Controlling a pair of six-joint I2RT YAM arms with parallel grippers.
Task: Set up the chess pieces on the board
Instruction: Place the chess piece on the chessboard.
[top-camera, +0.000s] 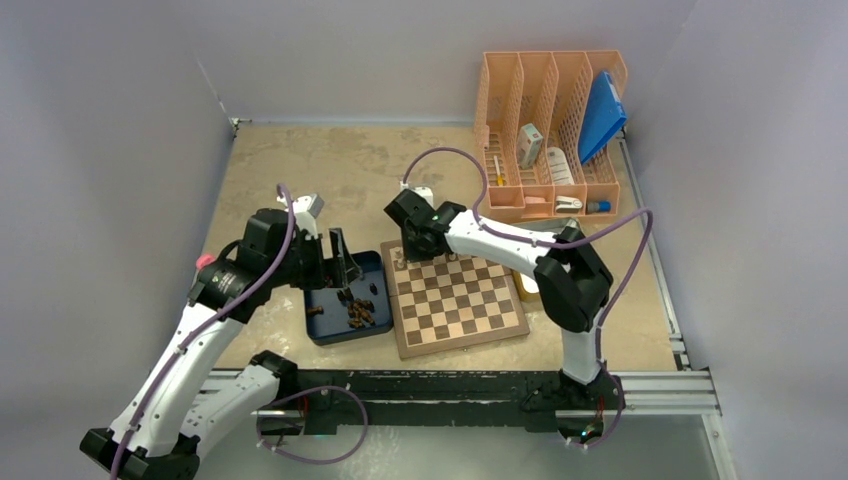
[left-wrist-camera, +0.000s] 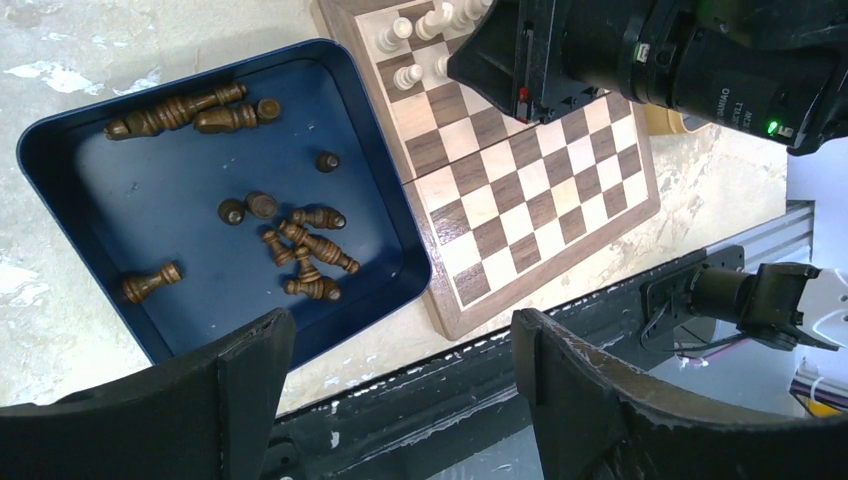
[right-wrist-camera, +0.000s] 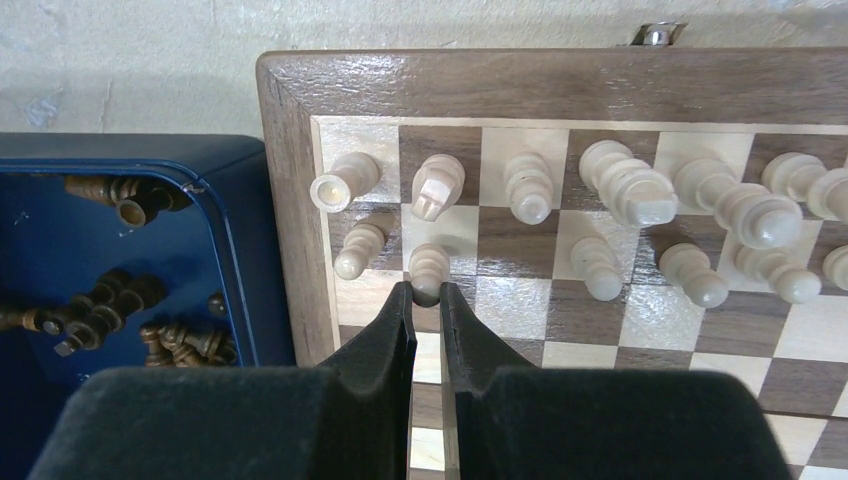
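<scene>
The board (top-camera: 460, 300) lies in front of the arms with pale chess pieces (right-wrist-camera: 620, 190) standing in its two far rows. My right gripper (right-wrist-camera: 427, 292) is shut on the head of a pale pawn (right-wrist-camera: 428, 262), which stands upright in the second row, second square from the board's left edge. Dark brown chess pieces (left-wrist-camera: 310, 250) lie toppled in a dark blue tray (left-wrist-camera: 150, 200) left of the board. My left gripper (left-wrist-camera: 400, 345) hangs open above the tray's far half, with nothing between its fingers (left-wrist-camera: 250, 370).
An orange desk organizer (top-camera: 550, 130) with small items stands at the back right. A yellow tray (top-camera: 525, 285) peeks out behind the right arm, beside the board. The black rail (top-camera: 450, 385) runs along the table's near edge.
</scene>
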